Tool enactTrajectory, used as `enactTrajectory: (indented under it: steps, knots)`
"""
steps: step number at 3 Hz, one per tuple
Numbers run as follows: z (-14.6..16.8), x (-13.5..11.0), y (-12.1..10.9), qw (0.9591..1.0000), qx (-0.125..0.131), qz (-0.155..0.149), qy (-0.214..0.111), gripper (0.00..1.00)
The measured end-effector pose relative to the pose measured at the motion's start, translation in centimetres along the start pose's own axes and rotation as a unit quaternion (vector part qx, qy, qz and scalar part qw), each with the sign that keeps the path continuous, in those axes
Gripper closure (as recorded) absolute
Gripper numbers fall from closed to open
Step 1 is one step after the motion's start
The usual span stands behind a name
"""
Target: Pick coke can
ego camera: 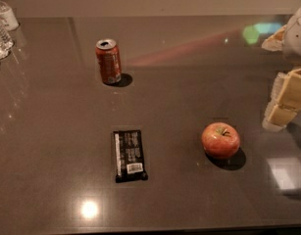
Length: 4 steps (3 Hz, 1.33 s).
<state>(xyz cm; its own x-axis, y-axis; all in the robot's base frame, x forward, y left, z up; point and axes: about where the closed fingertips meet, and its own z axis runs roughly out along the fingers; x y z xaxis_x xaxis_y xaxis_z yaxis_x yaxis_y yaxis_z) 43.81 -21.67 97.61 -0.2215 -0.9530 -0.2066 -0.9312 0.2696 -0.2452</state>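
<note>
The coke can [108, 61] is a small red can with a silver top. It stands upright on the dark table [52, 131], toward the back left. My gripper [286, 99] hangs at the right edge of the view, above the table and far to the right of the can. Nothing shows in it. Its pale yellow finger segments point down and to the left.
A red apple [220, 140] lies right of centre, just left of the gripper. A black snack bar [129, 155] lies flat in the middle front. Clear water bottles [0, 28] stand at the back left corner. The table's front edge runs along the bottom.
</note>
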Motion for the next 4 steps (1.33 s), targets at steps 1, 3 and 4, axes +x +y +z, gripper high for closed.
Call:
enactTrajectory:
  steps: [1,3,4]
  knots:
    - [0.0,0.0,0.0,1.0,0.001,0.0,0.0,0.0]
    - [1.4,-2.0,-2.0,0.9994,0.013,0.0,-0.032,0.0]
    - [2.6,-3.6,-3.4,0.9983,0.018,0.0,-0.056,0.0]
